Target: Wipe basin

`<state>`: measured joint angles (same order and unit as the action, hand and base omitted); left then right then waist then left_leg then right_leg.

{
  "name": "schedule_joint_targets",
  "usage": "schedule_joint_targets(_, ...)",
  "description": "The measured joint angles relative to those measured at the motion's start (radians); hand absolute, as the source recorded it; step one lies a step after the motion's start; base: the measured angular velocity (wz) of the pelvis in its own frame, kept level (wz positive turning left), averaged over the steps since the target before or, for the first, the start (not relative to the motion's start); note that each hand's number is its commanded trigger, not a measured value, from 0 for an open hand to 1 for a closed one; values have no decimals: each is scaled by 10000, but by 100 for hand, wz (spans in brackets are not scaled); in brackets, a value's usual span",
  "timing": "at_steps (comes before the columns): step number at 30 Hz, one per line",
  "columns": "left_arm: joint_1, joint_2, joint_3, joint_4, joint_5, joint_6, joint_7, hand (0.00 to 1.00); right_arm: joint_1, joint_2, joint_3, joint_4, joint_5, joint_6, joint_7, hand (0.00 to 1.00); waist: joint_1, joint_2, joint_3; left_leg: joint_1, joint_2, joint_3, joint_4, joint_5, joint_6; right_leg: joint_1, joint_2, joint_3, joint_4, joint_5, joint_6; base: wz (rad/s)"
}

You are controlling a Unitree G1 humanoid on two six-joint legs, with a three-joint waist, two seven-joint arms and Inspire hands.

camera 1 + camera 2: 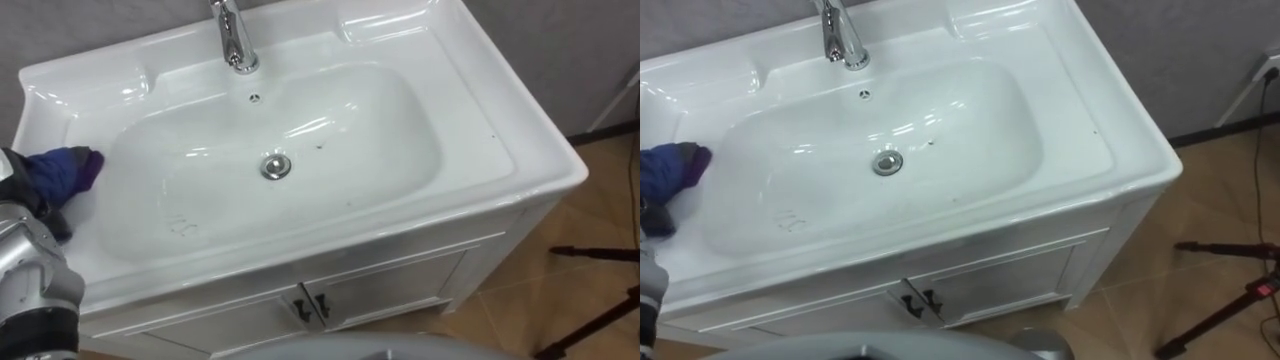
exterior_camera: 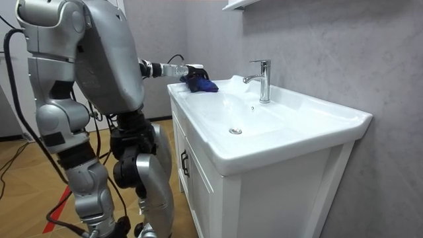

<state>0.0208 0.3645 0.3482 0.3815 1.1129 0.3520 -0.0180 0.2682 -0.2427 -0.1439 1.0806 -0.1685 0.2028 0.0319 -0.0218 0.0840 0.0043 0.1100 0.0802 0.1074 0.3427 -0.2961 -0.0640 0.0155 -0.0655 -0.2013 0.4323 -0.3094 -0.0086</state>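
**Cloth on the left rim, bowl waiting**

Big white ceramic basin (image 1: 480, 110) on its white cabinet (image 1: 400, 280), tall chrome tap (image 1: 232, 40) at the back edge, round chrome drain plug (image 1: 277, 166) mid-bowl. There on the basin's left edge sits the bunched dark blue cloth (image 1: 68, 168), right against the robot's left hand (image 2: 190, 69). I can't tell its grip. It looks a soft, light rag, likely to slide on the glaze, so best taken at its bunched middle.

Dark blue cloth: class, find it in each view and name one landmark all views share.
Left eye view: the dark blue cloth sits far left, on the white ceramic basin's left rim.
Right eye view: far-left edge, same rim.
Room view: upper centre, on the rim's far end.
Shared landmark: the chrome tap.
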Motion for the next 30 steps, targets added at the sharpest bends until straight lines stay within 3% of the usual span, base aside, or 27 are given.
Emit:
schedule_joint_targets(7,-131,128,-33,-317,208,228,-899,0,-48,-19,4,2,-12,-37,24,0,10,4,3,-25,-13,5,-2,0,0,-26,-24,-31,2,-2,2,0)
schedule_joint_targets(12,-414,400,-423,-503,229,397,-1539,0,-159,-110,4,69,-51,-72,25,0,7,33,14,-39,-10,18,24,0,0,-27,-22,-37,0,-1,2,1)
schedule_joint_targets(23,-546,519,-789,-2599,1407,337,-3264,0,-489,-200,2,444,-456,-493,94,0,-30,39,85,-180,-12,21,1,0,0,-157,-15,-18,-43,13,17,0)
schedule_joint_targets(30,-657,558,-1006,-3049,1866,349,-4119,0,-888,-208,8,856,-415,-493,232,0,-60,78,49,-276,-18,21,22,0,0,-277,-31,-21,2,13,16,0)
